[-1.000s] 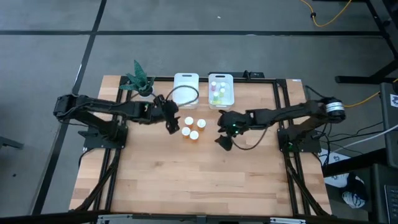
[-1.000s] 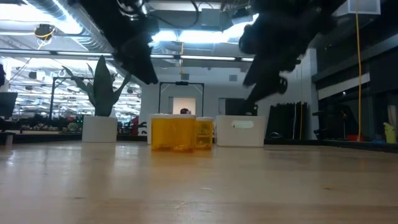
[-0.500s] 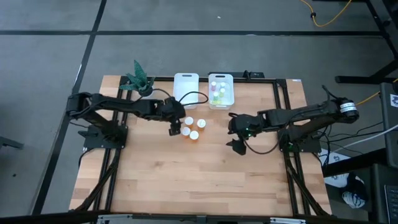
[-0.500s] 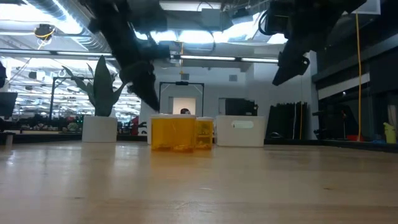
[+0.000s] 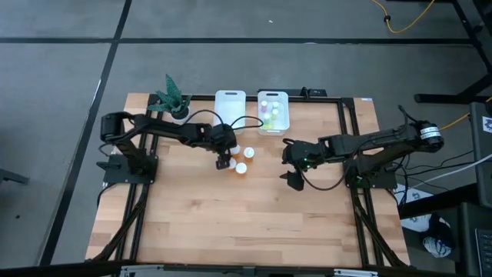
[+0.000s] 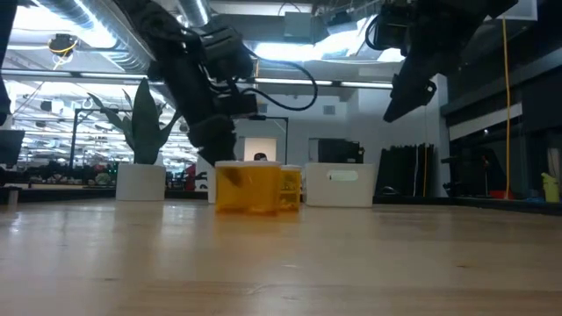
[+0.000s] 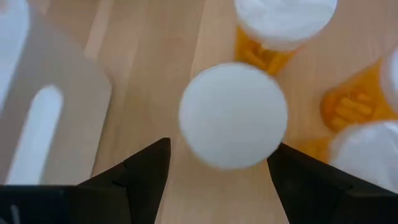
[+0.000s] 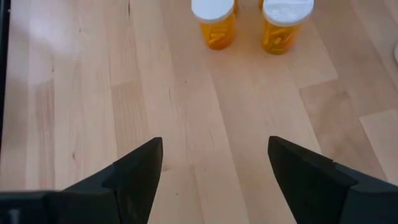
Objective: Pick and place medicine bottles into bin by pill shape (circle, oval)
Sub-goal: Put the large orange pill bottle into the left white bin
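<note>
Left tool (image 5: 224, 159) now down over an amber bottle (image 7: 233, 115), fingers wide. Best centred on the cap before closing. Right tool (image 5: 286, 171) waiting, open, empty.

You see four orange medicine bottles (image 5: 241, 159) standing upright, white-capped, clustered; one sits between the left gripper's (image 7: 214, 171) spread fingers. A few small pastel bottles (image 5: 269, 114) stand in the right bin (image 5: 286, 123).
</note>
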Robot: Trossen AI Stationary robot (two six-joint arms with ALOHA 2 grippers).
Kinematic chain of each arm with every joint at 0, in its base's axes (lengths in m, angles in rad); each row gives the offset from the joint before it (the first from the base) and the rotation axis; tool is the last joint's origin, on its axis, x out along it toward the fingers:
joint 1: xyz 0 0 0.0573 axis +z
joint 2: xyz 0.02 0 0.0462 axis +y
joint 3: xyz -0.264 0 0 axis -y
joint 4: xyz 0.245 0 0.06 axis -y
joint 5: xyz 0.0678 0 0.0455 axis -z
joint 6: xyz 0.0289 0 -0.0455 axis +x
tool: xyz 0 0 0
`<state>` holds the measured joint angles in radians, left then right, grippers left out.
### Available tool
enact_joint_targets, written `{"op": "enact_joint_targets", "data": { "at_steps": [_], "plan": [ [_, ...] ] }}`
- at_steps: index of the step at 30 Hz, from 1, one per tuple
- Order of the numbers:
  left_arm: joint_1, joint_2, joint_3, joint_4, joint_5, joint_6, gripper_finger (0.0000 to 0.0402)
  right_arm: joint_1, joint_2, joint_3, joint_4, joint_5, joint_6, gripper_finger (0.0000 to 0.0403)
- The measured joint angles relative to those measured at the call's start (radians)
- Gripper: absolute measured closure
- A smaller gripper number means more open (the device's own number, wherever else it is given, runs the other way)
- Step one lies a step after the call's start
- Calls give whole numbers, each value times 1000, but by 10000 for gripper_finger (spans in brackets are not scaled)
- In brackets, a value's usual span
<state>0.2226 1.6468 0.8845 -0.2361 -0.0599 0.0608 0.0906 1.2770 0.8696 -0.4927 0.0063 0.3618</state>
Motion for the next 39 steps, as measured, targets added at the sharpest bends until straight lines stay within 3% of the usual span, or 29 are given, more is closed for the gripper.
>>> {"op": "enact_joint_targets", "data": {
  "at_steps": [10, 17, 25, 29, 35, 39],
  "plan": [
    [0, 32, 0, 137, 4, 1, 143, 0, 0, 0, -16, 1, 23, 111],
    [-1, 32, 0, 136, 3, 0, 147, 0, 0, 0, -19, 2, 22, 111],
    [-2, 2, 2, 139, 3, -4, 217, 0, 0, 0, -19, 3, 22, 111],
    [7, -72, 68, 79, -18, 6, 218, 0, 1, 0, -22, 3, 22, 111],
    [85, -125, 257, -68, -219, 134, 218, 0, 1, 0, -29, 2, 21, 111],
    [208, -95, 328, -79, -89, 135, 218, 0, 1, 0, -29, 2, 21, 111]
  ]
}}
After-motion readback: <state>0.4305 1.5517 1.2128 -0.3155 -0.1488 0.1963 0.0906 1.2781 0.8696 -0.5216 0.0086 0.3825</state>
